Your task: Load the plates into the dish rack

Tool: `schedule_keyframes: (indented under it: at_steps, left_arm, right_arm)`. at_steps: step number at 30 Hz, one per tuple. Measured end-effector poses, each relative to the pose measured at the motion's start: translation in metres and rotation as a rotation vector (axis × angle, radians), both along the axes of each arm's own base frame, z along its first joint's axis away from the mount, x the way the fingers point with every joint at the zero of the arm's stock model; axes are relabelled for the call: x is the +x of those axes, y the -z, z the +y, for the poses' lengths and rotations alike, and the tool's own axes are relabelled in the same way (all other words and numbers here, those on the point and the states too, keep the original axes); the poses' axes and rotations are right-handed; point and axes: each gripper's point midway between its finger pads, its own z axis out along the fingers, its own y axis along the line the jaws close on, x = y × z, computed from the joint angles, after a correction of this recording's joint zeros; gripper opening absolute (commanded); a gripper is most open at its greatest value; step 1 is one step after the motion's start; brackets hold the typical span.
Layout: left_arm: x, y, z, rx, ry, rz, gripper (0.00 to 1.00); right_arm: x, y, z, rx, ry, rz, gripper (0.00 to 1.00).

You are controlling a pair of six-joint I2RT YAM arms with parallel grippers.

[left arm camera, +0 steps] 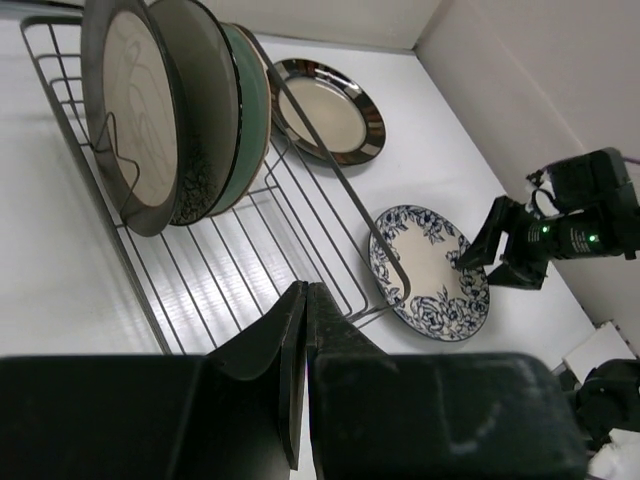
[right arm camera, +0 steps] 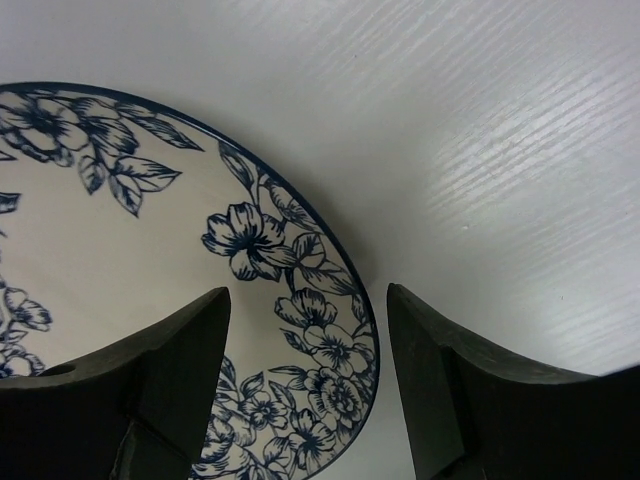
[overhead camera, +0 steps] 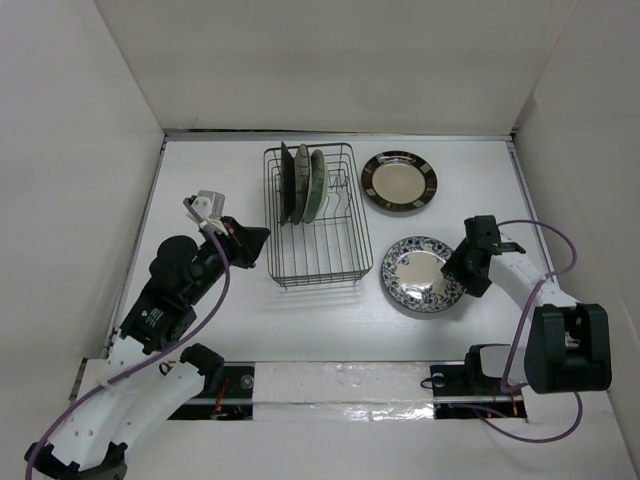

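Pose: left arm (overhead camera: pixel 170 295) bent, reaching forward; left gripper (left arm camera: pixel 305 300) with jaws pressed together (nothing held between); right arm (overhead camera: pixel 525 285) folded inward; right gripper (right arm camera: pixel 305 305) tilted down, jaws parted.

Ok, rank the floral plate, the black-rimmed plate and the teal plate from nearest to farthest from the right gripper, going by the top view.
1. Floral plate, lying flat right beside the right gripper.
2. Black-rimmed plate, flat, farther back, right of the dish rack.
3. Teal plate, standing in the rack, farthest left.
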Motion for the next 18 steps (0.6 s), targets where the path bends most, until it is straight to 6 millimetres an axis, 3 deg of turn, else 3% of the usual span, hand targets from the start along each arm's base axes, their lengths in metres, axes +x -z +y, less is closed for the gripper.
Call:
schedule_keyframes:
  at_steps: [4, 9, 18]
  left_arm:
    - [-0.006, -0.013, 0.009, -0.015, -0.038, -0.052, 0.00]
    - [-0.009, -0.021, 0.014, -0.031, -0.056, -0.082, 0.00]
    - [0.003, -0.003, 0.005, 0.012, -0.048, -0.021, 0.00]
  right_arm:
    - [-0.005, 0.010, 0.008, 0.042, -0.023, 0.040, 0.65]
    - [-0.007, 0.015, 0.019, 0.103, -0.032, -0.040, 0.56]
    - [0.019, 0.009, 0.033, 0.184, -0.061, -0.241, 0.58]
